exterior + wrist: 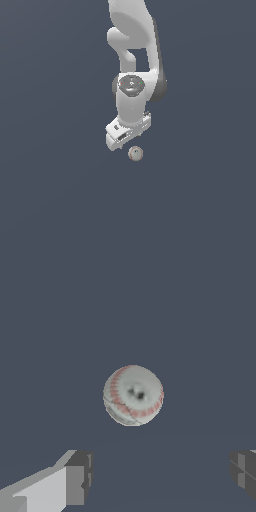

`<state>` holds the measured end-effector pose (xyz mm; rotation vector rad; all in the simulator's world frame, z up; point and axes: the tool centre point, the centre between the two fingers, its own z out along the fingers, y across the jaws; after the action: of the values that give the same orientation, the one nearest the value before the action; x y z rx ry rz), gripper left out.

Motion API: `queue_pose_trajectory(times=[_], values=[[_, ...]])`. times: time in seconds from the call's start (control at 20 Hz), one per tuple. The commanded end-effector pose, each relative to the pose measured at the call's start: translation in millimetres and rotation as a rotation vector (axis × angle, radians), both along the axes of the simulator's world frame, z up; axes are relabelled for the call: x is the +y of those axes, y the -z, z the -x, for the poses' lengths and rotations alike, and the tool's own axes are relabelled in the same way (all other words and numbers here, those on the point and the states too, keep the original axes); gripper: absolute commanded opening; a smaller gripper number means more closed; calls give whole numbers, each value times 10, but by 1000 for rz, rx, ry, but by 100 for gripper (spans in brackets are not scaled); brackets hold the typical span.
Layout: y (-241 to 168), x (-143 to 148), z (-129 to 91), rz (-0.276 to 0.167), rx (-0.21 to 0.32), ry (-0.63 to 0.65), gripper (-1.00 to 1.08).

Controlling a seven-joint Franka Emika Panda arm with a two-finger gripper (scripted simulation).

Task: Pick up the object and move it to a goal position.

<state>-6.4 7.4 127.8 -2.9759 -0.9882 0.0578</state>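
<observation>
The object is a small off-white ball [133, 395] with reddish seam marks, and it fills the middle of the wrist view. My gripper [162, 476] is open, its two dark fingertips [80, 476] spread far wider than the ball. The ball lies apart from both fingers, and nothing sits between them. In the exterior view the ball [135, 153] rests on the plain grey ground just past the lower edge of the white hand [126, 132], slightly toward that view's right. No goal marker shows in either view.
The white arm [134, 45] comes down from the top of the exterior view. Plain dark grey ground surrounds the ball on all sides.
</observation>
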Motion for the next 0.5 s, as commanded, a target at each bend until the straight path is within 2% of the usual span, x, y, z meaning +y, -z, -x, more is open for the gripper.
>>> queue_pose_trajectory(times=[0.0,0.45], values=[[36,30,-18,-2,-3,-79,100],[159,145,-77,-9,-14,-356,100]])
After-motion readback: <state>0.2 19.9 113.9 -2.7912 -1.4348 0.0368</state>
